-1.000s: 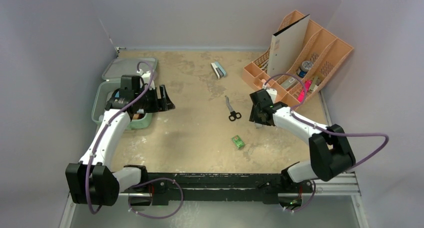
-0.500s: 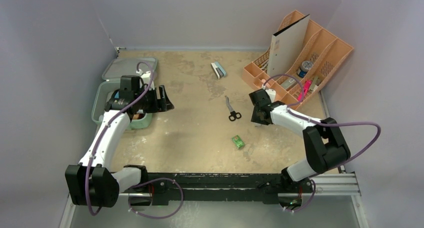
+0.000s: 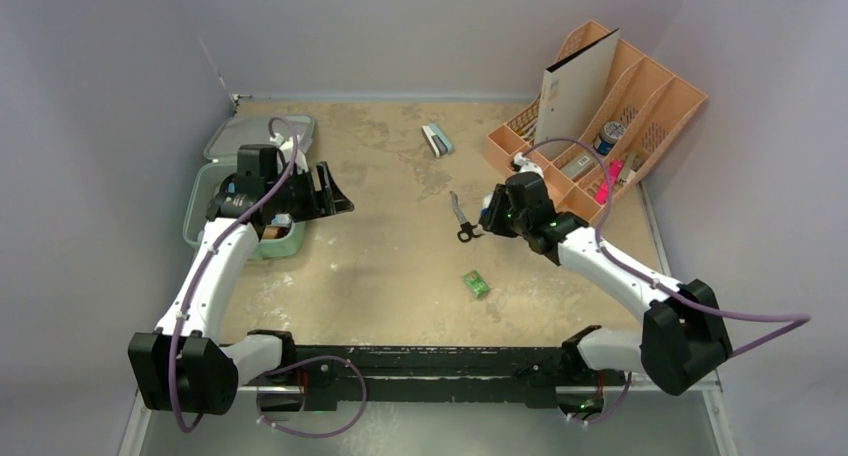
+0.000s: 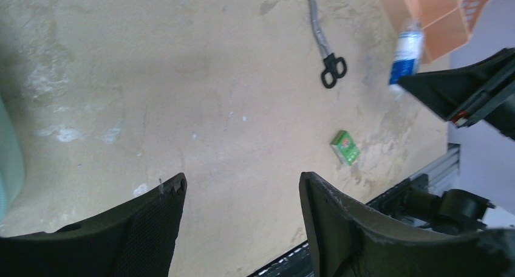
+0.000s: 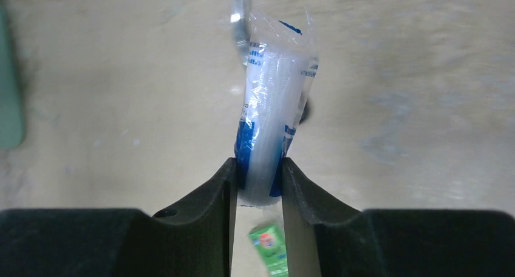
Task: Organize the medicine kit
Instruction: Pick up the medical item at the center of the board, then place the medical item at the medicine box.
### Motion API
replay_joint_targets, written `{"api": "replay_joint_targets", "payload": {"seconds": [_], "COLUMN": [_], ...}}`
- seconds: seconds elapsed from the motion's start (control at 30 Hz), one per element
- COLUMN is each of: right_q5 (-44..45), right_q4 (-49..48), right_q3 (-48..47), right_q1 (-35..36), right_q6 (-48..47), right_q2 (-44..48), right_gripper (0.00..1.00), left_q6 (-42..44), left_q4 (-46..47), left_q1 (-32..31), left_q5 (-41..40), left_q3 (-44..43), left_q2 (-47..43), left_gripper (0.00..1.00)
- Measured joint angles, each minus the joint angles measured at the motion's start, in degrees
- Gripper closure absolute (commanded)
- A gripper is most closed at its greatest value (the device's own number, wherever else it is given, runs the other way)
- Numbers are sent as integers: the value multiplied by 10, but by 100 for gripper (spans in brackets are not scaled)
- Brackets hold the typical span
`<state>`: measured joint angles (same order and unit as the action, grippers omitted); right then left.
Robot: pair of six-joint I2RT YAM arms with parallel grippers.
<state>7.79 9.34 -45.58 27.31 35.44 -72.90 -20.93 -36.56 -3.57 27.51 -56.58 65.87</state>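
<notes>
Presently, by item.

- **Right claw**: narrowed onto a clear-wrapped white-and-blue packet. It is pinched near its lower end, so most of its length sticks out past the fingertips. It is held off the counter at the centre of the overhead frame, probably for carrying leftward to the case.
- **Left claw**: wide apart and holding nothing, hanging just right of the case, seemingly parked clear of the opening.
- **Medicine kit**: mint-green, lid laid back, left side of the overhead frame. The left arm hides most of its contents.
- **Scissors**: flat on the counter, just beside the packet.
- **Small green box**: loose, lower centre.
- **Blue-and-white block**: upper centre.
- **Peach organizer**: upper right, with a white binder and oddments.
- **Obstruction**: the left arm overhangs the case and may crowd a drop-off.
</notes>
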Motion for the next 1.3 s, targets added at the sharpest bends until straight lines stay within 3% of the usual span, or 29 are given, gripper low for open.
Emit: {"api": "replay_joint_targets", "payload": {"seconds": [0.23, 0.5, 0.87, 1.3], "right_q5": [-55, -116, -140, -151], "right_q4": [-85, -232, -339, -363], "right_q3": [0, -24, -72, -83], "right_q1": [128, 227, 257, 263], "right_q6": [44, 81, 99, 104], "right_q2": [-1, -52, -106, -120], "right_gripper": [67, 68, 68, 68], "left_q6": [-76, -205, -264, -267], "left_q4": [25, 143, 201, 216], "left_q1": [-1, -3, -3, -3], "left_q5": [103, 224, 271, 266], "left_q3": [-17, 25, 48, 53], "left_q2": [0, -6, 1, 26], "left_gripper": [35, 38, 44, 58]}}
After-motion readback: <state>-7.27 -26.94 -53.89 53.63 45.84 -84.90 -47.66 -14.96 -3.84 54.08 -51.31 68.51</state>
